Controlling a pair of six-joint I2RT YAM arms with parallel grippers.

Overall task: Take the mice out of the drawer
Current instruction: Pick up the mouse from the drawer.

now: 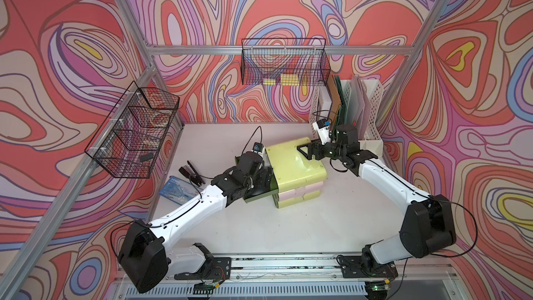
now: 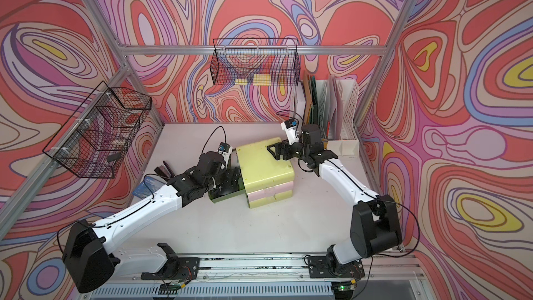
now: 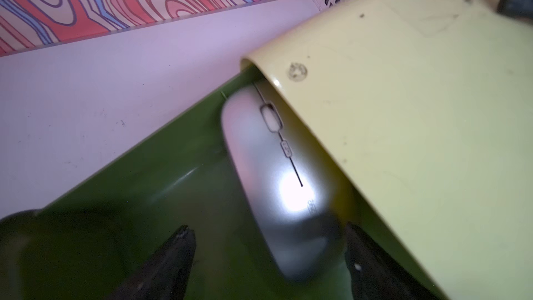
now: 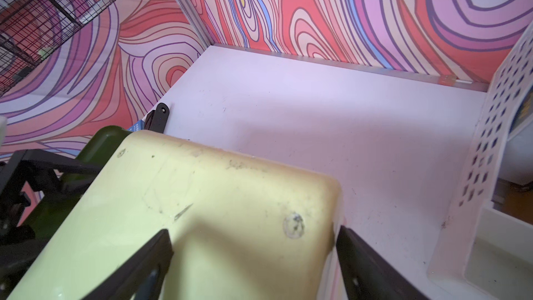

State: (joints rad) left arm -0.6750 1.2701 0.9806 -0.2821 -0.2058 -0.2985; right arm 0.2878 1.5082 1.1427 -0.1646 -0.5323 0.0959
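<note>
Silver and glossy, a computer mouse lies in the dark green drawer, which stands pulled out from the top of a pale yellow drawer cabinet. One long side of the mouse is tucked under the cabinet's front edge and the rest lies in the open part of the drawer. The left gripper reaches down into the drawer with its jaws spread wide. One finger stands well clear of the mouse on the open side. The other is just beside it next to the cabinet, so the mouse sits between the fingers without being pinched. A dark rounded shape in the drawer's near corner is too dim to identify. In both top views the cabinet sits mid-table with the drawer sticking out towards the left arm. The right gripper hangs at the cabinet's far corner, jaws also wide and gripping nothing. One of its fingers is over the lid and the other just off its edge above the table. Whether it touches the lid cannot be told. A white file organiser stands behind it.
</note>
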